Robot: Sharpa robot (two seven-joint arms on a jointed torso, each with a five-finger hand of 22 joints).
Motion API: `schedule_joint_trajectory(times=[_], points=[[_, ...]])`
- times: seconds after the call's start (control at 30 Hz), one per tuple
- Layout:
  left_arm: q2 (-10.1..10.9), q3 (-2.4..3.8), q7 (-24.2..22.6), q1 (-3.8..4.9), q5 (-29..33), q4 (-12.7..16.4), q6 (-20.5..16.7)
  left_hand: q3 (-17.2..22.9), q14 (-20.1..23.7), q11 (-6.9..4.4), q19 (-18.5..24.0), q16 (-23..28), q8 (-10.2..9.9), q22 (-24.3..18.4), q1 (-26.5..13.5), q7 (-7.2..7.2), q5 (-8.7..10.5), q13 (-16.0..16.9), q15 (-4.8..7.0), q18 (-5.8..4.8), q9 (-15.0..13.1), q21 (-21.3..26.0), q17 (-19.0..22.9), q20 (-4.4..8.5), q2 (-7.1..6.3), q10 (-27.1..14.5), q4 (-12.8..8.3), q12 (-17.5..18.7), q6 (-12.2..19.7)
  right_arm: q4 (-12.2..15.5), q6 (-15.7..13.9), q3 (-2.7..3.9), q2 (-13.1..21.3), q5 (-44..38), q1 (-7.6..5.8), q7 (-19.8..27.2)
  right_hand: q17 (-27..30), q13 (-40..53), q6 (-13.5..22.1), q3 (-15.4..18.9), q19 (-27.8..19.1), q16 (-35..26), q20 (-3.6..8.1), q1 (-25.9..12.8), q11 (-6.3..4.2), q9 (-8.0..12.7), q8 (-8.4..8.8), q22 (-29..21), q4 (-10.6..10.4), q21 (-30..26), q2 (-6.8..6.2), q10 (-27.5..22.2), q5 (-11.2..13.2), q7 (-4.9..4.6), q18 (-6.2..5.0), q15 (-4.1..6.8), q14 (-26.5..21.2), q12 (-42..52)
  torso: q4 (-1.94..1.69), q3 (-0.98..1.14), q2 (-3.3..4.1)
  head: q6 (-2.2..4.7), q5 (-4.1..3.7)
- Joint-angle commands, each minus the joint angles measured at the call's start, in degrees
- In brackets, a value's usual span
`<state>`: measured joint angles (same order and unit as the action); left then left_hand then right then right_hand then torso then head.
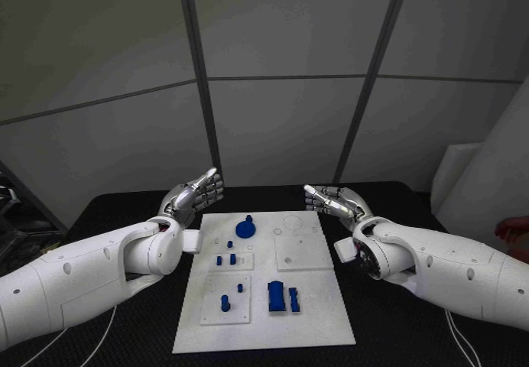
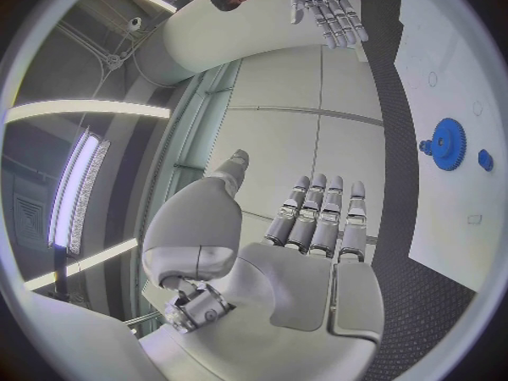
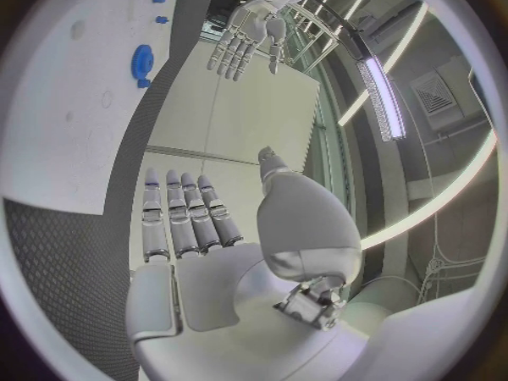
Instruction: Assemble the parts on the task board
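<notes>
In the head view, the white rectangular task board (image 1: 264, 321) lies in the middle of the black bench (image 1: 121, 210), with its long axis running away from the robot. The left hand (image 1: 196, 193) is raised beside the far left corner of the board, and the right hand (image 1: 336, 202) beside the far right part. Both hands are empty, with the fingers stretched out and a little apart, and neither touches anything. The small blue plastic parts lie toward the robot from both hands, most of them on the left half of the board. I count one blue round gear part with a knob (image 1: 246, 227), about three small blue pegs (image 1: 225, 260) below it, about two more pegs (image 1: 226, 303) nearer the robot, and about two taller blue blocks (image 1: 277, 297). The small ones are hard to count with certainty. My judgement is that the left hand is a little nearer to the gear.

In the left wrist view, the left hand (image 2: 317, 220) shows flat, straight fingers holding nothing. The gear (image 2: 448, 144) lies off to one side of the fingertips, apart from them.

In the right wrist view, the right hand (image 3: 182, 220) is also flat and empty. The gear (image 3: 142, 62) lies well beyond its fingertips.
</notes>
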<state>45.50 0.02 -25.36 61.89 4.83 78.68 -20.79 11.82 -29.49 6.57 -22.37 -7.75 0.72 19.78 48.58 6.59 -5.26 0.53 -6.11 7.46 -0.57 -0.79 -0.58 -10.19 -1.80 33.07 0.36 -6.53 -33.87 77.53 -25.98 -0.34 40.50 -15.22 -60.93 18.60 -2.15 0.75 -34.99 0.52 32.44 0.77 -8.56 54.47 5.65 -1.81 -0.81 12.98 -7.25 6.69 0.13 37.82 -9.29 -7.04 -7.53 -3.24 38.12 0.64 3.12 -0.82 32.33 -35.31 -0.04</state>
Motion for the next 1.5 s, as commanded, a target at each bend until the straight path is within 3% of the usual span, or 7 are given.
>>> schedule_joint_trajectory(times=[0.03,0.17,0.2,0.33,0.43,0.47,1.5], points=[[-0.21,0.03,-1.89,-0.26,-1.98,2.42,-8.11,-3.78,9.46,-2.11,7.16,2.5,-0.72,-6.35,-15.58,-2.11,5.26,-0.53,1.96,-2.23,0.57,0.79,0.58,3.29,1.8,-10.61,-0.36,2.09,10.86,3.62,-8.26,0.13,1.09,6.92,0.12,5.44,2.15,-0.75,11.22,-0.52,-10.4,-0.77,2.74,-17.47,-5.65,1.81,0.81,-4.16,2.35,-2.16,-0.13,-12.1,2.97,2.26,2.26,3.24,-12.22,-0.64,-2.39,0.63,-0.88,0.63,0.03],[-0.49,0.01,-3.09,-0.96,-3.33,6.61,-15.3,-5.1,12.65,-6.57,9.61,3.33,-0.72,-8.5,-20.86,-6.59,5.26,-0.53,6.11,-2.26,0.57,0.79,0.58,4.36,1.8,-14.19,-0.36,6.53,14.53,8.65,-13.89,0.25,2.86,11.65,0.49,8.72,2.15,-0.75,14.93,-0.52,-13.84,-0.77,3.66,-23.24,-5.65,1.81,0.81,-5.54,3.13,-6.69,-0.13,-16.11,3.97,3.02,2.88,3.24,-16.27,-0.64,-3.11,0.82,-1.15,0.93,0.04],[-0.54,0.0,-3.31,-1.08,-3.57,7.36,-16.59,-5.32,13.32,-6.57,10.11,3.49,-0.72,-8.94,-21.94,-6.59,5.26,-0.53,6.11,-2.27,0.57,0.79,0.58,4.59,1.8,-14.92,-0.36,6.53,15.28,9.47,-14.82,0.27,3.15,12.43,0.55,9.26,2.15,-0.75,15.72,-0.52,-14.54,-0.77,3.84,-24.44,-5.65,1.81,0.81,-5.83,3.23,-6.69,-0.13,-16.95,4.18,7.04,2.88,3.24,-17.11,-0.64,-3.12,0.82,-1.15,0.93,0.04],[-0.71,-0.01,-4.05,-1.51,-4.4,9.93,-21.01,-6.37,15.95,-6.57,12.09,7.75,-0.72,-10.7,-26.26,-6.59,5.26,-0.53,6.11,-2.27,0.57,0.79,0.58,5.53,1.8,-17.88,-0.36,6.53,18.32,11.93,-17.57,0.32,4.01,14.75,0.73,10.87,2.15,-0.75,18.87,-0.52,-17.48,-0.77,8.56,-29.37,-5.65,1.81,0.81,-7.0,7.25,-6.69,-0.13,-20.4,5.01,7.04,3.51,3.24,-20.56,-0.64,-3.12,0.82,-1.15,0.93,0.04],[-0.78,-0.02,-4.32,-1.67,-4.71,10.89,-22.67,-7.01,17.52,-6.57,13.24,7.75,-0.72,-11.74,-28.83,-6.59,5.26,-0.53,6.11,-2.25,0.57,0.79,0.58,6.11,1.8,-19.63,-0.36,6.53,20.14,12.42,-18.13,0.34,4.19,15.22,0.77,11.19,2.15,-0.75,20.72,-0.52,-19.1,-0.77,8.56,-32.24,-5.65,1.81,0.81,-7.69,7.25,-6.69,-0.13,-22.36,9.29,7.04,7.53,3.24,-22.57,-0.64,-3.12,0.82,-1.15,0.93,0.04],[-0.79,-0.02,-4.38,-1.7,-4.77,11.09,-23.01,-7.14,17.85,-6.57,13.47,7.75,-0.72,-11.97,-29.37,-6.59,5.26,-0.53,6.11,-2.27,0.57,0.79,0.58,10.19,1.8,-20.0,-0.36,6.53,20.47,12.42,-18.13,0.34,4.19,15.22,0.77,11.19,2.15,-0.75,21.1,-0.52,-19.42,-0.77,8.56,-32.84,-5.65,1.81,0.81,-7.83,7.25,-6.69,-0.13,-22.79,9.29,7.04,7.53,3.24,-22.98,-0.64,-3.12,0.82,-1.15,0.93,0.04],[-0.8,-0.02,-4.43,-1.73,-4.83,11.27,-23.32,-11.82,29.49,-6.57,22.37,7.75,-0.72,-19.78,-48.58,-6.59,5.26,-0.53,6.11,-2.24,0.57,0.79,0.58,10.19,1.8,-33.07,-0.36,6.53,33.87,12.42,-18.13,0.34,4.19,15.22,0.77,11.19,2.15,-0.75,34.99,-0.52,-32.44,-0.77,8.56,-49.7,-5.65,1.81,0.81,-12.98,7.25,-6.69,-0.13,-37.82,9.29,7.04,7.53,3.24,-38.12,-0.64,-3.12,0.82,-1.15,0.93,0.04]])
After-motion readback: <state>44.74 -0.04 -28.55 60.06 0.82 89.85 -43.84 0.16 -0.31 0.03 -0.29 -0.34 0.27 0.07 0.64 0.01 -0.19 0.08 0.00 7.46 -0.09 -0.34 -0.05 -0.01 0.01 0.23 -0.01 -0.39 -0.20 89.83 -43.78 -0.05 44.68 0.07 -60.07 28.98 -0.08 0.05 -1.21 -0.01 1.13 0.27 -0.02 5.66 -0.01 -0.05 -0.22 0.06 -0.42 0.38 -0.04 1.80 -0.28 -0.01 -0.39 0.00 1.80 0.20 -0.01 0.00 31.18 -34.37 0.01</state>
